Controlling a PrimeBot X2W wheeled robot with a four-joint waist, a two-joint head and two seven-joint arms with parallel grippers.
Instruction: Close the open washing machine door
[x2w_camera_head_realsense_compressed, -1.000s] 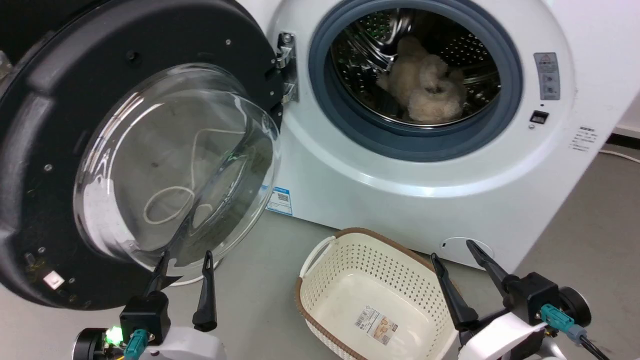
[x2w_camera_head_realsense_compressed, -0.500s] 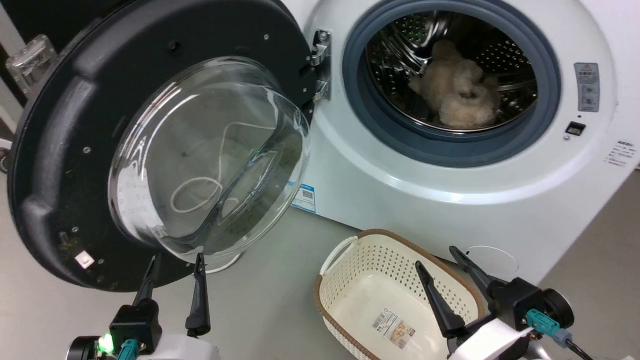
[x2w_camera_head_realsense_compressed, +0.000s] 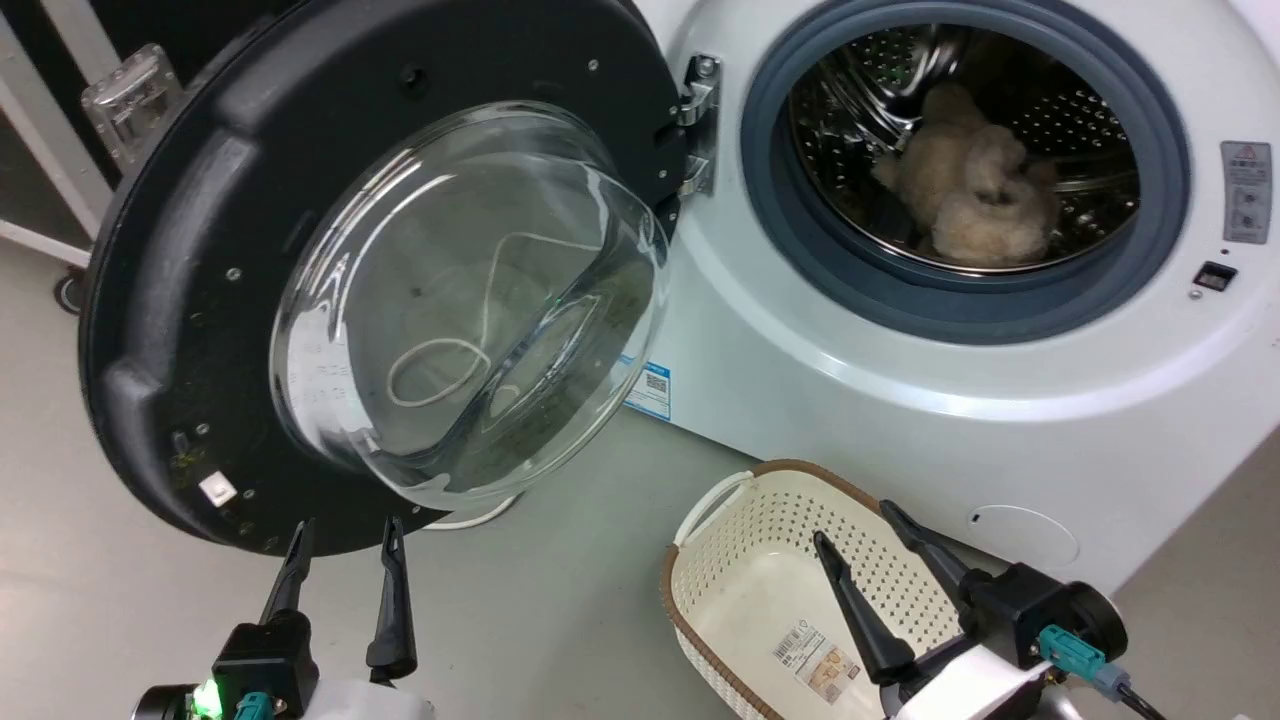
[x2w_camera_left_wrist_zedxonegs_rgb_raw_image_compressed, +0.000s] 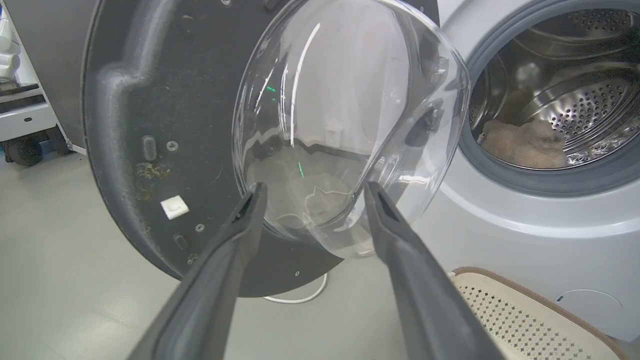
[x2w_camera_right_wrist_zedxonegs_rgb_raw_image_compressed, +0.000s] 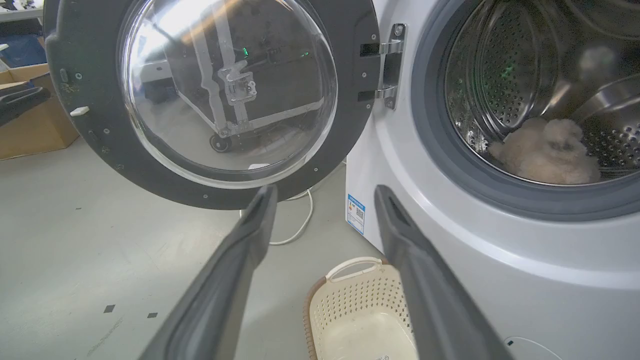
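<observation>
The washing machine door (x2w_camera_head_realsense_compressed: 180, 300) stands wide open to the left of the white washing machine (x2w_camera_head_realsense_compressed: 900, 400), hung on a metal hinge (x2w_camera_head_realsense_compressed: 700, 120). Its black rim (x2w_camera_left_wrist_zedxonegs_rgb_raw_image_compressed: 150, 125) and bulging glass bowl (x2w_camera_left_wrist_zedxonegs_rgb_raw_image_compressed: 350, 125) face me; the door (x2w_camera_right_wrist_zedxonegs_rgb_raw_image_compressed: 90, 100) also shows in the right wrist view. Beige fluffy laundry (x2w_camera_head_realsense_compressed: 970, 200) lies in the steel drum. My left gripper (x2w_camera_head_realsense_compressed: 343, 535) is open just below the door's lower rim, nothing between its fingers. My right gripper (x2w_camera_head_realsense_compressed: 858, 525) is open above the basket, apart from the machine (x2w_camera_right_wrist_zedxonegs_rgb_raw_image_compressed: 500, 240).
A cream perforated basket (x2w_camera_head_realsense_compressed: 760, 520) with a brown rim sits on the grey floor before the machine. A white cable (x2w_camera_left_wrist_zedxonegs_rgb_raw_image_compressed: 300, 297) loops on the floor under the door. A cardboard box (x2w_camera_right_wrist_zedxonegs_rgb_raw_image_compressed: 30, 120) and a wheeled stand are at the left.
The head camera has turned left, so door and machine sit further right in view. Both grippers show lower in view and stay open; the left fingertips now sit below the door rim.
</observation>
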